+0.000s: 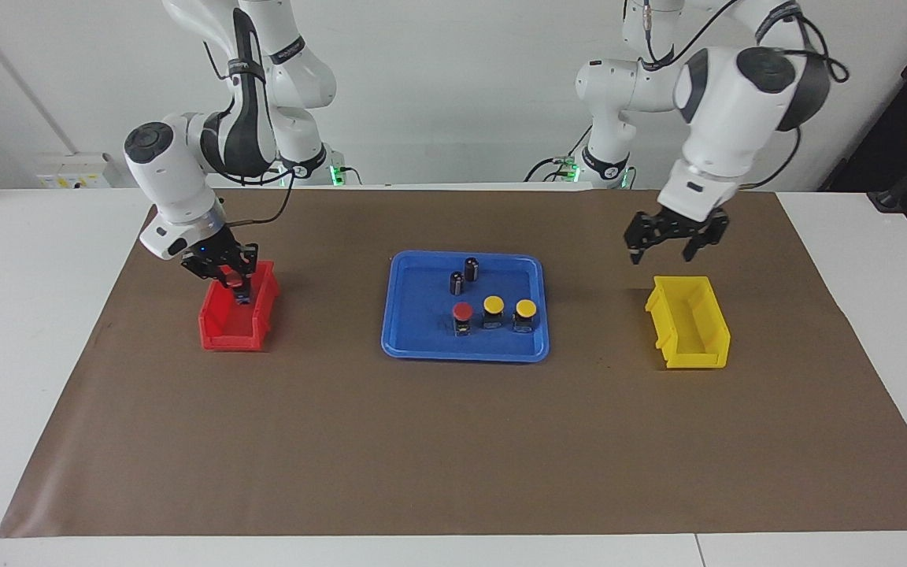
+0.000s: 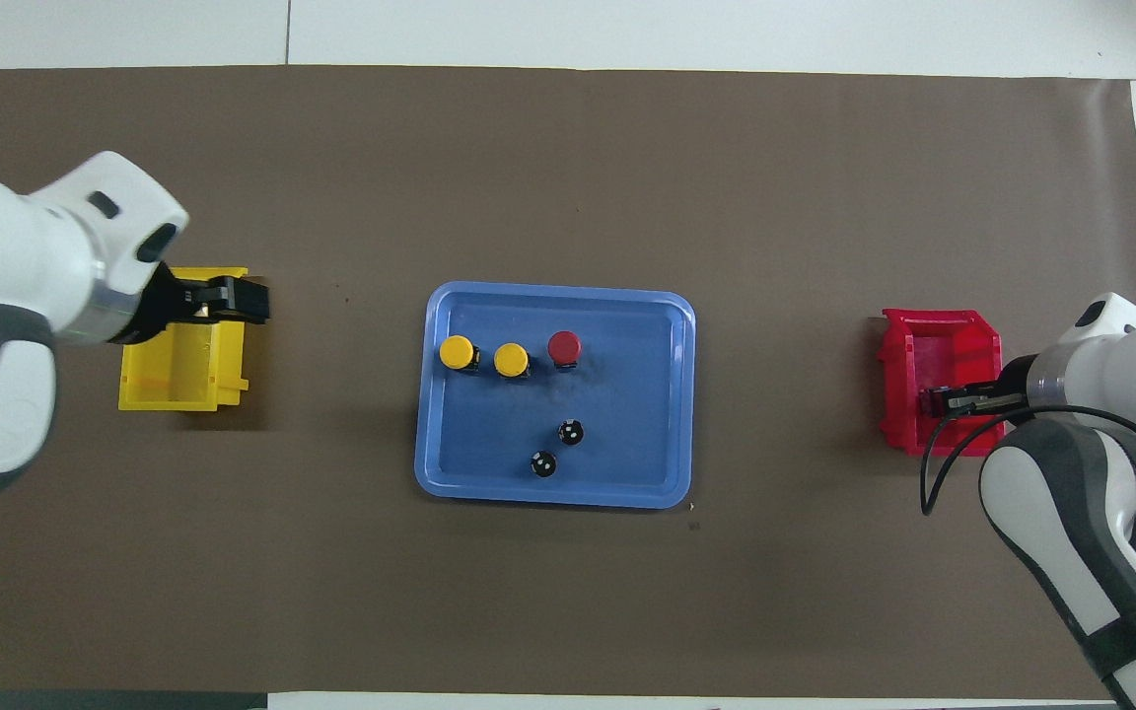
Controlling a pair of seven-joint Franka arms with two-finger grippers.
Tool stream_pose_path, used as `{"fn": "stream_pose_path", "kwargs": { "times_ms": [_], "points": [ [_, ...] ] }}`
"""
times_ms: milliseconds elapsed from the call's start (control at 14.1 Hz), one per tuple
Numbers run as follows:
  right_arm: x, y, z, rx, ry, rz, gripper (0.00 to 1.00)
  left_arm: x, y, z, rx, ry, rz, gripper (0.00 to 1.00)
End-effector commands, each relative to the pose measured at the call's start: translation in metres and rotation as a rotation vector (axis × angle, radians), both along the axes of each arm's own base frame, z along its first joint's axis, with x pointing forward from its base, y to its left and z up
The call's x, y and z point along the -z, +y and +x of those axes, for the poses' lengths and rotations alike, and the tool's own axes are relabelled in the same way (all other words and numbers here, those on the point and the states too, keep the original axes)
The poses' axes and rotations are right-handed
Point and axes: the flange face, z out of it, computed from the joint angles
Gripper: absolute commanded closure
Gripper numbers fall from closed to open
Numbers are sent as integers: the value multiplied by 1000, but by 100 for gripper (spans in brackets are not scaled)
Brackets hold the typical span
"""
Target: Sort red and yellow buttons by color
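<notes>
progress: none binned | my right gripper clamps one red button in red bin | left gripper apart over yellow bin | tray: three left

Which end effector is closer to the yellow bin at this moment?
Left. The left end effector hangs over the end of the yellow bin away from the robot. The right end effector is down in the red bin, at the right arm's end of the table.
</notes>
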Motion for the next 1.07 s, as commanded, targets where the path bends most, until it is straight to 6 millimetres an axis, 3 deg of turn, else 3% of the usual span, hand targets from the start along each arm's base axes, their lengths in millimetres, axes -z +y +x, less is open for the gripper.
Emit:
{"fn": "stream_pose_path", "kwargs": {
  "times_ms": [0,142,356,427,711,996],
  "points": [
    [8,-4,-7,-11,-6,12,74,43,-58,-14,-67,-13,-5,3],
    [13,-3,-7,-9,-10,11,73,78,-86,-16,-66,-15,-11,8],
    [16,-3,-10,-15,-16,9,54,115,-95,-19,-69,-19,-15,18],
    [15,-4,-9,-16,-13,9,47,119,-97,-17,-79,-22,-18,19],
    [-5,-6,8,-35,24,15,41,119,-101,-18,-74,-34,-28,20],
    [-68,-2,34,-51,73,18,41,131,-110,-20,-71,-29,-25,20]
  ]
}}
